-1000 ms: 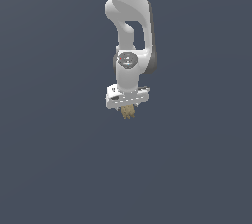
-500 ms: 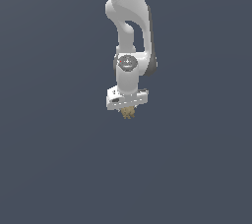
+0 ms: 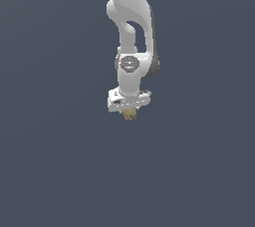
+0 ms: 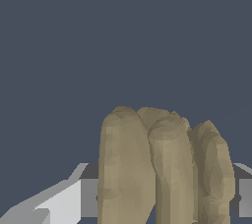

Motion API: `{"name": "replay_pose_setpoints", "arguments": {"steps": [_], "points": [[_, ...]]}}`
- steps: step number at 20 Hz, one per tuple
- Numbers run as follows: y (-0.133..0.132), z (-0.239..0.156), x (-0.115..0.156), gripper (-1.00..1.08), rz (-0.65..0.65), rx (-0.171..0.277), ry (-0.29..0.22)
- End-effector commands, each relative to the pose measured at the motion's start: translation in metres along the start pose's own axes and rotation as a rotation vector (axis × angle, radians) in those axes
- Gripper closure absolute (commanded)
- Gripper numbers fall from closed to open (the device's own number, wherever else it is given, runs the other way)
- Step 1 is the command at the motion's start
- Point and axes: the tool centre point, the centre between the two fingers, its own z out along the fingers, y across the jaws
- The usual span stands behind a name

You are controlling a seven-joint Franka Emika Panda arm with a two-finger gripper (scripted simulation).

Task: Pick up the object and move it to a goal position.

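Your tool (image 3: 129,114) has hardly moved over the last second, and the object (image 3: 130,115) has stayed with it, so you are past the pickup and into the carry. The tool is closed on the object, which pokes out just below it; the wrist view shows it (image 4: 162,169) filling the gap.

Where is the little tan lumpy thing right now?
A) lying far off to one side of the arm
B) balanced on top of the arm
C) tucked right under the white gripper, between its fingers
C: the tan lumpy object hangs directly beneath the white gripper, and the wrist view shows it between the fingers.
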Motion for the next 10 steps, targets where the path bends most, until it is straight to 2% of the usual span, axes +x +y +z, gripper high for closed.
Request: {"name": "replay_pose_setpoints", "arguments": {"steps": [1, 10], "points": [[-0.002, -0.003, 0.004, 1.08, 0.000, 0.000, 0.001], [-0.018, -0.029, 0.042, 1.08, 0.000, 0.000, 0.001]]}}
